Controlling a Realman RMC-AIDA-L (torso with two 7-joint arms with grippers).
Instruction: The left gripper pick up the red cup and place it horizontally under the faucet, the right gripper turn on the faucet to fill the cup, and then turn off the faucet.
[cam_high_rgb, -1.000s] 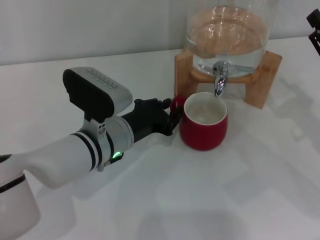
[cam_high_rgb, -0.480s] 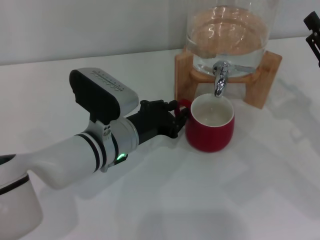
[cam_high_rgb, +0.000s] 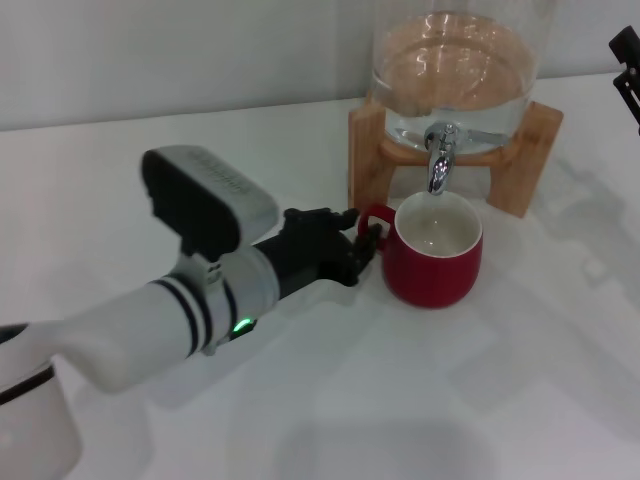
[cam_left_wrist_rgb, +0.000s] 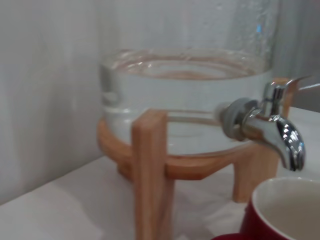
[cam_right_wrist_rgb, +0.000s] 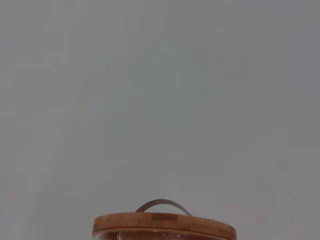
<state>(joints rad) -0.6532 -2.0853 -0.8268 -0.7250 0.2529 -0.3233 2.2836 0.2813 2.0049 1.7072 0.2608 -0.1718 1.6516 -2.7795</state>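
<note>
The red cup (cam_high_rgb: 436, 250), its handle beside the left gripper (cam_high_rgb: 362, 243), sits under the faucet (cam_high_rgb: 439, 160); withdrawing roughly could nudge it off the spout's line.

Upright dark-red cup (cam_high_rgb: 434, 262), white inside, stands directly beneath the small chrome faucet (cam_high_rgb: 439, 160).

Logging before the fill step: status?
Left hand at red cup handle. Cup upright under faucet, empty. Right hand parked at far right edge. Nothing in the way.
</note>
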